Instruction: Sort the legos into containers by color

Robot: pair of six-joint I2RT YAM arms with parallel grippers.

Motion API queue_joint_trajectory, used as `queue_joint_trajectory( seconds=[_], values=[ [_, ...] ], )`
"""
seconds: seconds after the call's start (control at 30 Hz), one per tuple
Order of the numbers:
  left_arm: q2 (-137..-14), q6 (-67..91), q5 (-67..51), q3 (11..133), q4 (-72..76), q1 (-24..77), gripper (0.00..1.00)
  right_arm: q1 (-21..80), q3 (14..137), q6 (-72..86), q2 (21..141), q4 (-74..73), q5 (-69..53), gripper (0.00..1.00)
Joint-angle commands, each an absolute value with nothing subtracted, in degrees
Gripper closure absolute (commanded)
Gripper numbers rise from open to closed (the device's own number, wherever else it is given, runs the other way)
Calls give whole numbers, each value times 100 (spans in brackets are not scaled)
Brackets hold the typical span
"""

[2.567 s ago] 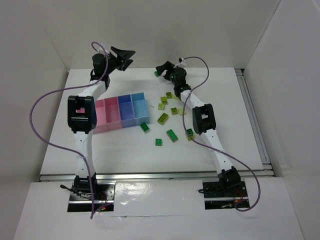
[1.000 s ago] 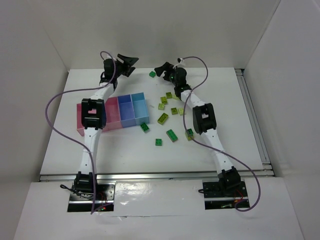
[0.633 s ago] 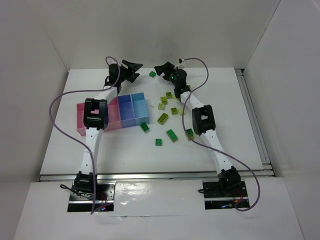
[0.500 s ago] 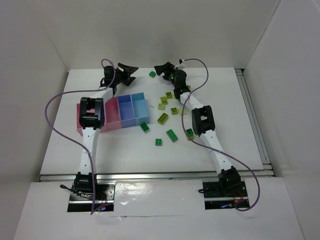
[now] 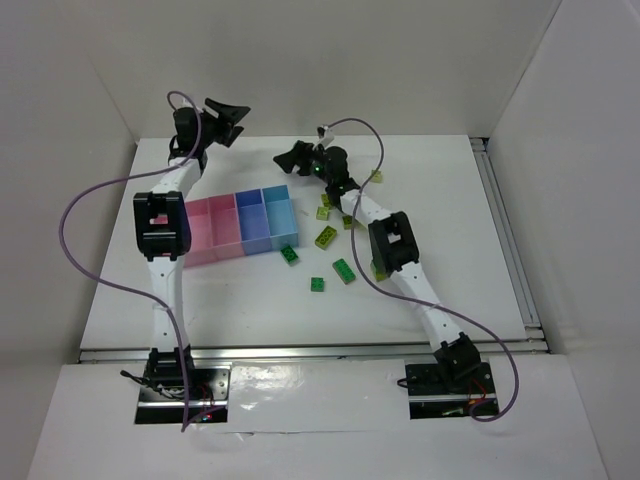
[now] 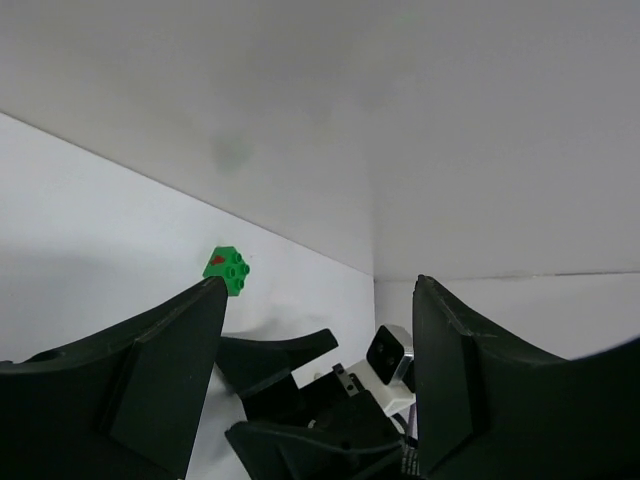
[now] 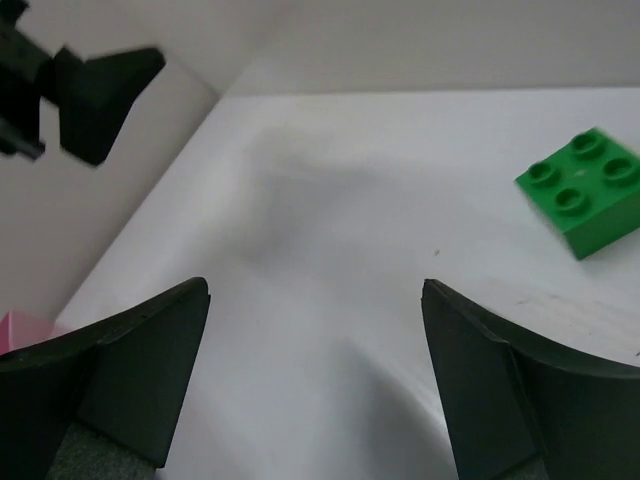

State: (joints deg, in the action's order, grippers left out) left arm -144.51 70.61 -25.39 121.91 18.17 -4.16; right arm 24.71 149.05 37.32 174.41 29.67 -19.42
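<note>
Overhead, both arms reached toward the far side of the table (image 5: 200, 300). The left gripper (image 5: 224, 107) hung raised near the far left corner, beyond the bins (image 5: 245, 226), with its jaws apart and nothing between them. In the left wrist view its dark fingers (image 6: 150, 370) framed the line where the table met the back wall, and a small green brick (image 6: 229, 271) lay on the table just past the tip of one finger, not touching it. The right gripper (image 6: 290, 390) showed low in that same view.

The right gripper sat low over the far middle of the table, pointing left, close to the left gripper. Its jaws also stood wide apart and held nothing. In the right wrist view the green brick lay flat with four studs up, outside the jaws, beyond the finger on the right of that view. I could not make it out in the overhead view.

The bins formed one joined row left of centre: three pink (image 5: 212, 232), then a darker blue (image 5: 250, 222), then a light blue (image 5: 280, 215). The other bricks (image 5: 325, 237) lay scattered on the table right of the bins, around the right arm. One dark green piece (image 5: 290, 254) sat just beside the near right corner of the light blue bin, and two more green ones (image 5: 344, 270) lay nearer the arms' bases.
</note>
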Motion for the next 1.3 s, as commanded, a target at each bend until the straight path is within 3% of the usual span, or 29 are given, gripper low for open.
queue_joint_trajectory(
  seconds=[0.0, 0.17, 0.4, 0.63, 0.93, 1.27],
  values=[
    [-14862, 7005, -2654, 12489, 1740, -334, 22, 2092, 14485, 3332, 16736, 2365, -3083, 7],
    [-15178, 7127, -2759, 12814, 1811, -281, 22, 1819, 13300, 3138, 15708, 2285, -3473, 10],
    [-15046, 6892, -2690, 12796, 1715, -281, 21, 1811, 14394, 2399, 15768, 486, -1514, 7],
    [-15854, 6933, -1900, 13798, 1642, 174, 21, 1811, 13597, 2295, 15197, 326, -336, 4],
    [-16760, 7304, -28, 14809, 2039, 826, 19, 1758, 11859, 1749, 13624, 457, -149, 1],
    [-16761, 6487, 185, 14695, 1995, 1037, 21, 1705, 11707, 1749, 13333, 343, -368, 1]
  ],
)
